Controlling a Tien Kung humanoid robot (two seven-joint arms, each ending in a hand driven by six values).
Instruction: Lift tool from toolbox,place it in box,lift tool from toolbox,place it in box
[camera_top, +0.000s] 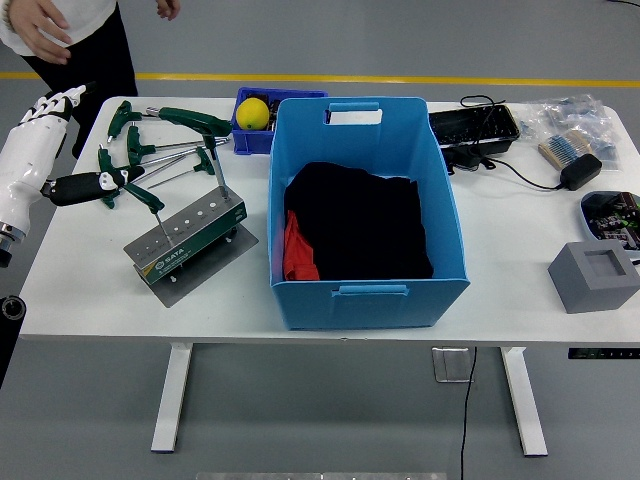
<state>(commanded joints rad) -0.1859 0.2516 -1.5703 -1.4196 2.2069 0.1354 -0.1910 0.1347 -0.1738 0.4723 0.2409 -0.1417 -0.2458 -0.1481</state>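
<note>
Nearest the table's front edge, a green and grey metal tool stand (190, 243) sits on the white table (90, 290), with one green T-handle wrench (212, 170) standing upright in a hole at its far end. Beside it to the right stands a large blue plastic box (366, 215) holding black and red cloth (355, 225). At the right edge lies a grey square block (594, 275). Left of the stand, the robot's left hand (92, 186), white with black parts, is open beside a green T-handle wrench (125, 180) whose shaft slants down toward the stand. Further back lie more green T-handle wrenches (165, 135). Beyond them a small blue bin (246, 135) holds a yellow ball (252, 112). At the far left corner a person's hand (40, 25) hangs relaxed.
</note>
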